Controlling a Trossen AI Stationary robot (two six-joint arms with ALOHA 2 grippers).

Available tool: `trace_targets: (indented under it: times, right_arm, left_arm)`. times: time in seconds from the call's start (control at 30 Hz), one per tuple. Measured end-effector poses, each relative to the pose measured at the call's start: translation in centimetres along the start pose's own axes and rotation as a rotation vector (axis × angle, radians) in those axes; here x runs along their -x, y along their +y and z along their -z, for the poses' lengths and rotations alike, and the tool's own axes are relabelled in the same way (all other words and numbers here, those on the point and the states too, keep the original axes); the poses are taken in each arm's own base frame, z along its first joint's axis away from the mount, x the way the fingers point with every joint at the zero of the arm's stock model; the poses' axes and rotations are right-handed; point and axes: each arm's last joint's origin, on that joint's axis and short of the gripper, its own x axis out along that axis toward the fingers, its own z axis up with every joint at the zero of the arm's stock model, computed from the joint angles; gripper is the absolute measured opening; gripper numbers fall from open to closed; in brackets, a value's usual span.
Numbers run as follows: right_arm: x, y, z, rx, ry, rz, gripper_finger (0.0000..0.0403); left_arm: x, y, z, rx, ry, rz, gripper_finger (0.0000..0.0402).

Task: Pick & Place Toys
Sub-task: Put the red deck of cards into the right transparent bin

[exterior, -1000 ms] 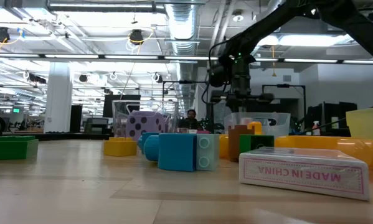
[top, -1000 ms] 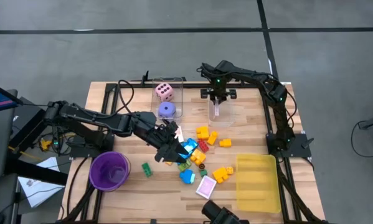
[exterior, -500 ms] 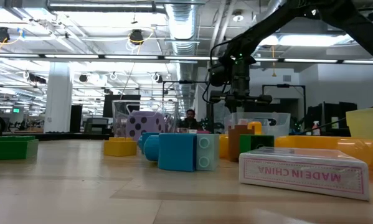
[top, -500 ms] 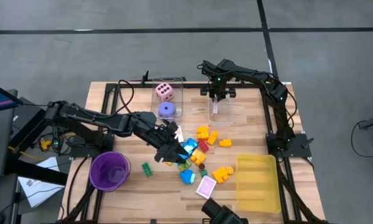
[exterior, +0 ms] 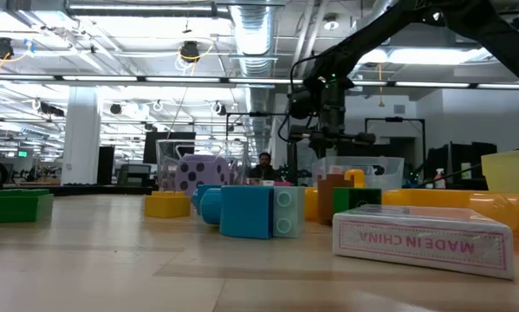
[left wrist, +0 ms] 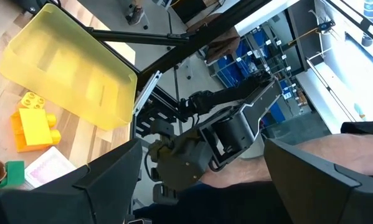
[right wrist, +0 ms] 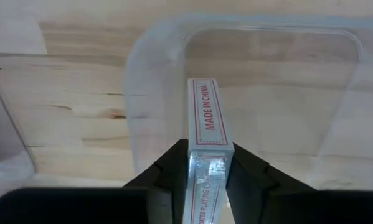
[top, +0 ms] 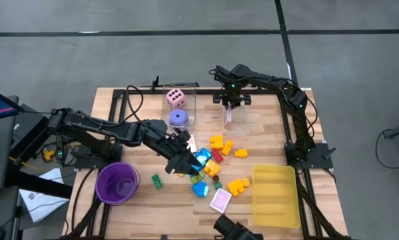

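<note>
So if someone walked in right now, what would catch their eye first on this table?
Probably the bright heap of toy blocks in the middle of the table, with the left gripper high over its left edge. Next, the right gripper at the far side, holding a card box on edge over a clear box. The purple cup near the left front corner and the yellow tray on the right also stand out.

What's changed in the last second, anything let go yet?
Little. The right claw has shifted slightly sideways over the clear box, card pack still between its fingers. The left claw stays open over the toy pile; toys unmoved.
</note>
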Motion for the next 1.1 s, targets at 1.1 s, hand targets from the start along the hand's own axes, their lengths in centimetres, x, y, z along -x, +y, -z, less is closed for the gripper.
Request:
trace_targets:
  times: [1.1]
  right_arm:
    - [-0.02, 0.36, 0.06, 0.051, -0.012, -0.021, 0.0178]
  left_arm:
    - [-0.04, -0.09, 0.1, -0.001, 0.003, 0.003, 0.0333]
